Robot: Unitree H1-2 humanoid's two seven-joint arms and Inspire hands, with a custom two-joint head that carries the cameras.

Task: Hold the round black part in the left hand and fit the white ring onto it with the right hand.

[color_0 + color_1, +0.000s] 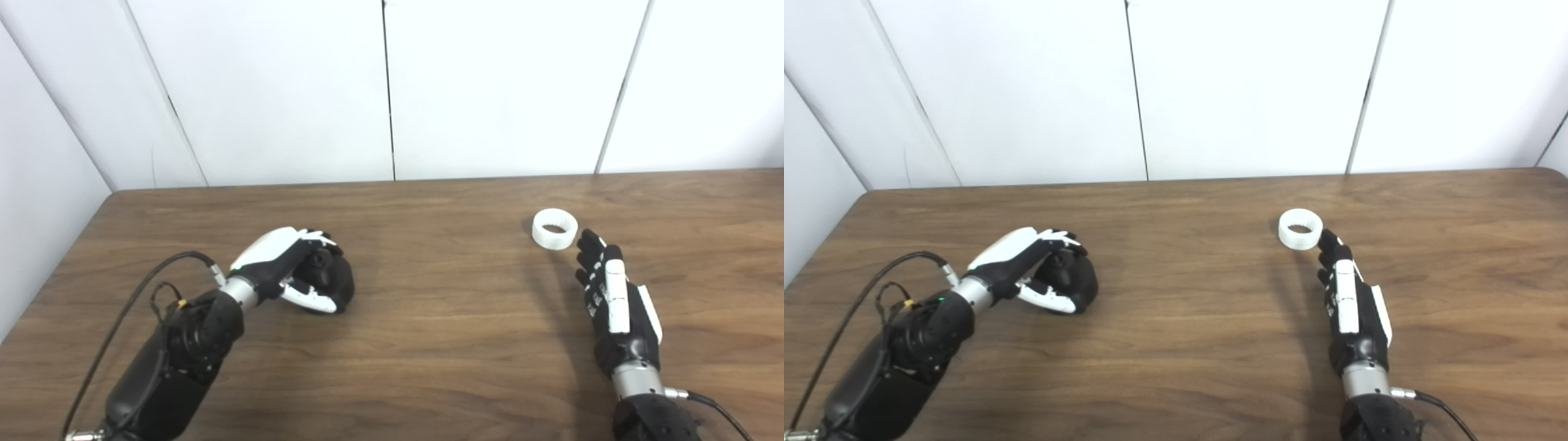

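The round black part rests on the wooden table at the left, and my left hand is shut on it, fingers over its top and thumb along its near side. The white ring lies flat on the table at the right, its hole facing up. My right hand is open and empty, fingers stretched out toward the ring, with its fingertips just short of the ring's near right side. It shows the same in the right eye view, close to the ring.
The brown wooden table runs to a white panelled wall at the back. Its left edge is near my left arm. Black cables trail from both forearms.
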